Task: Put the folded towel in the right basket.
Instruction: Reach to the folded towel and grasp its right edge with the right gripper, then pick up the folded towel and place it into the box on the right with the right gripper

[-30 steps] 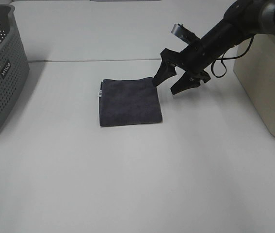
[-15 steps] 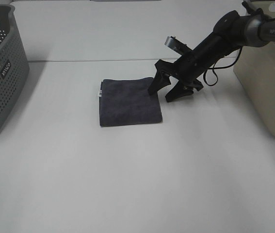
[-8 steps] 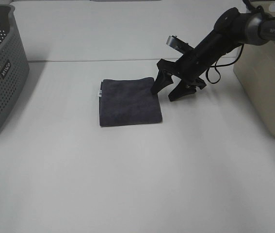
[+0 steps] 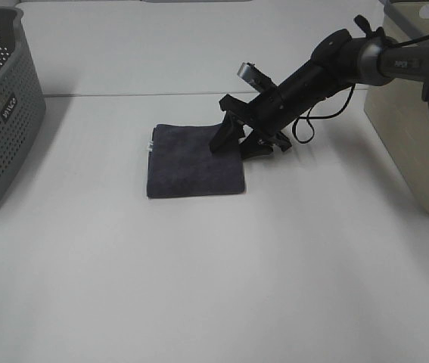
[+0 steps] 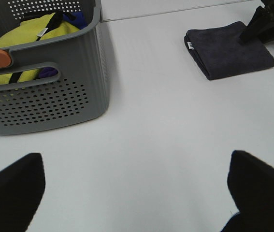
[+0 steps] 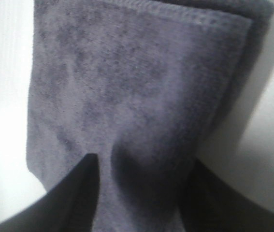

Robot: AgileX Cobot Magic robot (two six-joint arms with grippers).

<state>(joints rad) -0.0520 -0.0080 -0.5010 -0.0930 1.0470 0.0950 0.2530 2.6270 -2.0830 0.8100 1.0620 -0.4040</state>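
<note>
The folded dark grey towel (image 4: pixel 188 162) lies flat on the white table, left of centre. My right gripper (image 4: pixel 238 142) is open at the towel's right edge, with one finger (image 4: pixel 222 136) over the towel and the other (image 4: pixel 258 148) just off its edge. In the right wrist view the towel (image 6: pixel 127 87) fills the picture. The right basket (image 4: pixel 418 128), beige, stands at the table's right edge. My left gripper (image 5: pixel 137 193) is open and empty, far from the towel (image 5: pixel 228 50).
A grey perforated basket (image 4: pixel 2 113) stands at the far left; in the left wrist view the basket (image 5: pixel 54 96) holds yellow and other cloths. A black cable hangs from the right arm (image 4: pixel 327 68).
My right gripper has moved left and down onto the towel's right edge. The towel has slid a little to the left. The fingers stay spread.
</note>
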